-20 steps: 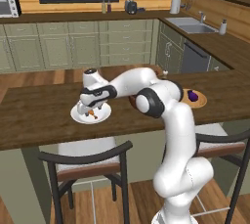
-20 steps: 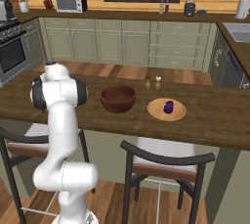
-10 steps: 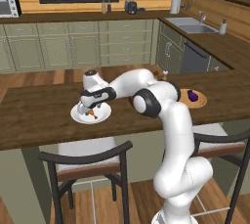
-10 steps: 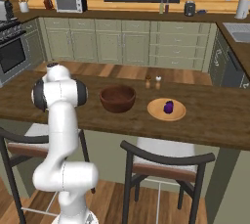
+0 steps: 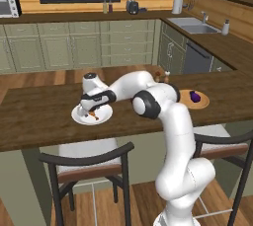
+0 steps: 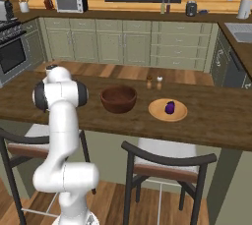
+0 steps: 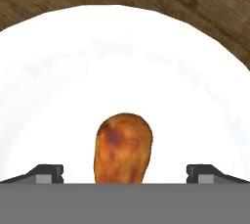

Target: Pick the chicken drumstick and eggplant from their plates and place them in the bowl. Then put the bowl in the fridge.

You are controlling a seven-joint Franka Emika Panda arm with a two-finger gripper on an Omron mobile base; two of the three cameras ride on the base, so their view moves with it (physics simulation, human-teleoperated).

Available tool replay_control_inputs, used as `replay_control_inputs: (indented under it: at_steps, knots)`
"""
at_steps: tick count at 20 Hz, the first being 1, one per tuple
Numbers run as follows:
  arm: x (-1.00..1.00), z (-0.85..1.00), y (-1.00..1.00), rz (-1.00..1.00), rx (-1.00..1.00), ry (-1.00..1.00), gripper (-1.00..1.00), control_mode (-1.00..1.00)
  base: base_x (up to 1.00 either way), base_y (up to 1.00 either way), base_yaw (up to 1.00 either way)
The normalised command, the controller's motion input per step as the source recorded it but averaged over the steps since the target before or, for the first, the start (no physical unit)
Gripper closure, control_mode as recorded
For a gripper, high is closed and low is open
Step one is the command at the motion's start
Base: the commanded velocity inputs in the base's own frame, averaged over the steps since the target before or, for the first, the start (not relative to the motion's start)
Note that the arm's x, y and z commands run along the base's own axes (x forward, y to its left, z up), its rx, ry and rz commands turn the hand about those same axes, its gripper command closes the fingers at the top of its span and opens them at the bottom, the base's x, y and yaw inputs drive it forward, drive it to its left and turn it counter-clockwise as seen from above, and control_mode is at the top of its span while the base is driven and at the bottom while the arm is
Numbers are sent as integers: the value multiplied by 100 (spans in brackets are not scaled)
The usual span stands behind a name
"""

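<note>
The orange-brown chicken drumstick [image 7: 123,147] lies on the white plate [image 7: 122,66], its thick end pointing away from the hand. My gripper [image 7: 125,174] is open, low over the plate, with one fingertip [image 7: 46,174] on each side of the drumstick and not touching it. From the left base the gripper [image 5: 91,110] hangs just above the white plate [image 5: 79,116]. The purple eggplant [image 6: 170,107] rests on the tan plate [image 6: 156,113], to the right of the dark wooden bowl [image 6: 118,98]. The fridge is out of view.
Two small shakers [image 6: 153,82] stand behind the bowl and the tan plate. Two bar stools [image 6: 165,162] sit under the counter's near edge. The stove [image 6: 12,52] is at far left, the sink [image 5: 195,26] at far right.
The hand has sunk a little closer to the white plate. Its jaws have stayed open, and nothing else has moved.
</note>
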Motion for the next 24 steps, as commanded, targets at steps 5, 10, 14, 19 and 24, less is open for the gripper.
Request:
replay_control_inputs:
  at_steps: [5, 10, 14, 19, 24]
  knots:
    - [9, -12, 1, 3, 2, -1, -100, -100, 0, 0, 0]
    - [1, -20, 0, 1, 1, 0, 100, -100, 0, 0, 0]
    - [0, -16, -1, 1, 1, 0, 100, -100, 0, 0, 0]
    - [0, -4, -22, 7, 0, 0, 100, -100, 0, 0, 0]
    - [-31, 53, -45, 7, 0, 0, 100, -100, 0, 0, 0]
